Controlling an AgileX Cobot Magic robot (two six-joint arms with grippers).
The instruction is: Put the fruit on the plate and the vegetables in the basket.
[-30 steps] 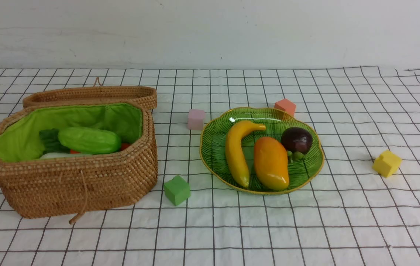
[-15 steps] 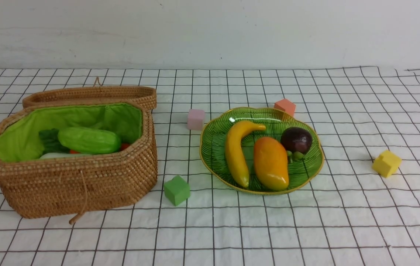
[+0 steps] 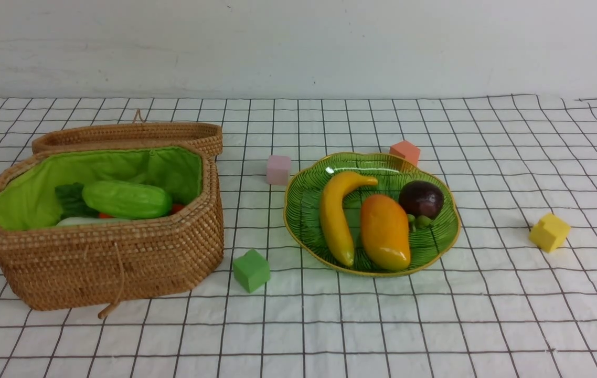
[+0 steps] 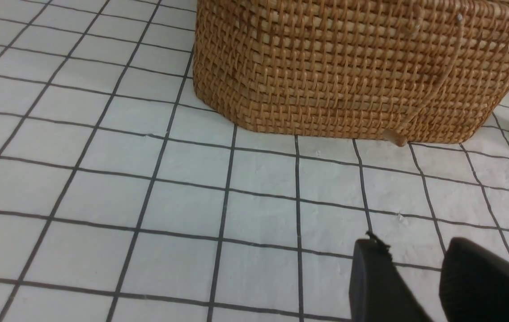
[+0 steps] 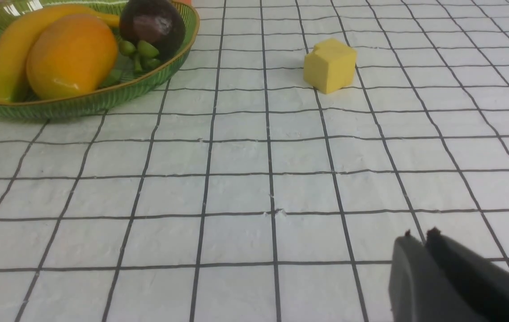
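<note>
Left gripper (image 4: 415, 268) slightly parted, empty, near the basket (image 4: 348, 71) wall. Right gripper (image 5: 420, 237) pressed together, well apart from the plate (image 5: 80, 105) holding banana (image 5: 8, 58), mango (image 5: 71, 53), mangosteen (image 5: 151, 24).

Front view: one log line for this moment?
yellow banana, orange mango, purple mangosteen: on green glass plate | green gourd: in wicker basket

Yellow banana (image 3: 336, 217), orange-yellow mango (image 3: 384, 231), dark purple mangosteen (image 3: 421, 199) side by side on green glass plate (image 3: 304, 210), cucumber-like gourd (image 3: 126, 199), carrot (image 3: 175, 208), white radish (image 3: 81, 221) inside open green-lined wicker basket (image 3: 120, 260)
</note>
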